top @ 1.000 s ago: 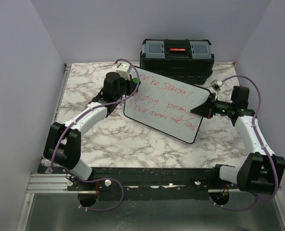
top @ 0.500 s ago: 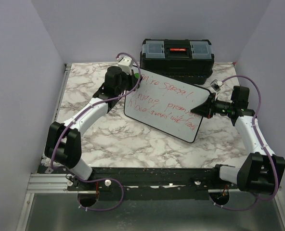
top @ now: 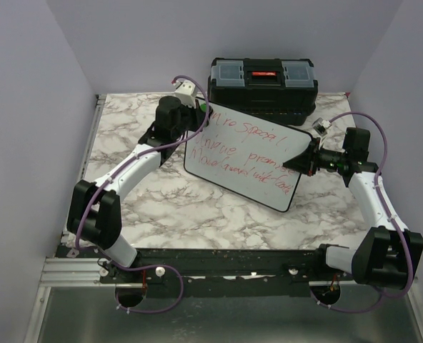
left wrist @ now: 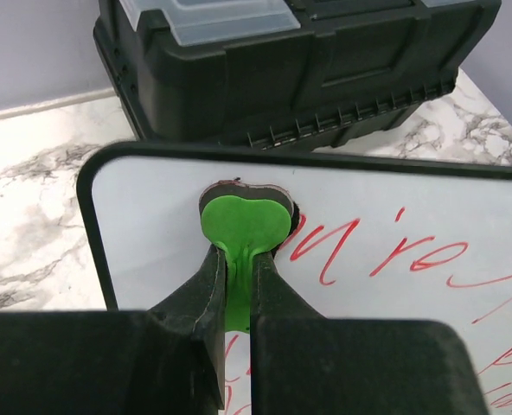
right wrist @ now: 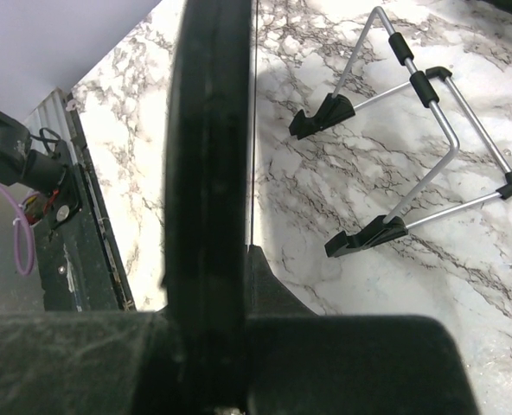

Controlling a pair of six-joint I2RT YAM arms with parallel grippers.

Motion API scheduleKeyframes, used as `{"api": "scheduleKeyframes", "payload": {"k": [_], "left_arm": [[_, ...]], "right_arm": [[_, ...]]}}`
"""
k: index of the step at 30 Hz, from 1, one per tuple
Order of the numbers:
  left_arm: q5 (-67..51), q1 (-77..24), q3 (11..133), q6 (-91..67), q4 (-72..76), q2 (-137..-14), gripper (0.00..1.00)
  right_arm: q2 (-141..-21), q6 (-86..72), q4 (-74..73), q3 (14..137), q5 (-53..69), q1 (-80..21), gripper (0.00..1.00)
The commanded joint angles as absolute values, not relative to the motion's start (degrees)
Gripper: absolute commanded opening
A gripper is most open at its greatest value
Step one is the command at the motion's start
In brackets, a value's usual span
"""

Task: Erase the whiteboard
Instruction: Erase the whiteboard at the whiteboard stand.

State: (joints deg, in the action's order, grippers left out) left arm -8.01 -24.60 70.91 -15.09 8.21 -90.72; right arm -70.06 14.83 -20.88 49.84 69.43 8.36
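While right end effector (top: 302, 161) grips whiteboard (top: 244, 163), left (left wrist: 237, 264) pinches green pad (left wrist: 244, 220).

1. Top camera is looking down from high and near, covering the whole table (top: 197, 211).
2. Left wrist camera is facing far, close over the whiteboard's (left wrist: 394, 203) far-left corner.
3. Right wrist camera is hugging its right edge, facing left; all views are sharing the whiteboard.
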Motion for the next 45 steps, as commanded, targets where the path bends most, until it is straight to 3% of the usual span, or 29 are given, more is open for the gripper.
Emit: {"api": "scheduleKeyframes", "payload": {"k": [1, 10, 29, 45], "left_arm": [[-6.4, -25.05, 65.53, -15.46, 8.05, -91.76, 0.0], [-5.95, -26.01, 61.58, -15.75, 8.71, -91.22, 0.0], [-4.84, -27.41, 79.69, -14.09, 0.09, -94.14, 0.0], [-4.25, -27.59, 65.09, -15.9, 5.26, -92.71, 0.0]], "right_arm": [[-68.94, 18.31, -19.42, 49.8, 72.95, 7.5, 0.01], [-69.08, 18.28, -19.42, 49.75, 72.92, 7.54, 0.01], [-68.99, 18.38, -19.34, 49.67, 72.77, 7.49, 0.01], [-68.99, 18.37, -19.34, 49.7, 72.86, 7.5, 0.01]]}}
